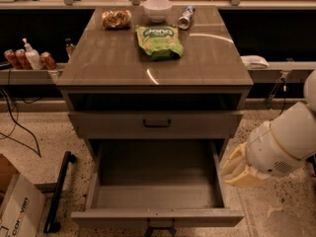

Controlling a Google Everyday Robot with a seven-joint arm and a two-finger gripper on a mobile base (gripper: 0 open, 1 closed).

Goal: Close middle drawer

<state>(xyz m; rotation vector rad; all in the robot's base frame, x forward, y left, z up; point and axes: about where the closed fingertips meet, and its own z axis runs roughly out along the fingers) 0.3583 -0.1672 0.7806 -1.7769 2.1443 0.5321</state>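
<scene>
The middle drawer (pixel 157 216) of the grey-brown cabinet is pulled far out toward me. It is a wide, empty box, and its flat front with a small dark pull handle (pixel 159 226) sits at the bottom edge of the view. My gripper (pixel 238 170) is cream-coloured, on the end of a white arm (pixel 286 139). It hangs low just outside the drawer's right side wall, near the drawer's front half. It holds nothing that I can see.
The top drawer (pixel 157 124) stands slightly out above. On the cabinet top (pixel 108 63) are a green chip bag (pixel 159 41), a white bowl (pixel 157 9), a snack bag (pixel 116 19) and a lying can (pixel 185 17). A cardboard box (pixel 17 209) and a black bar (pixel 58 191) lie on the floor at left.
</scene>
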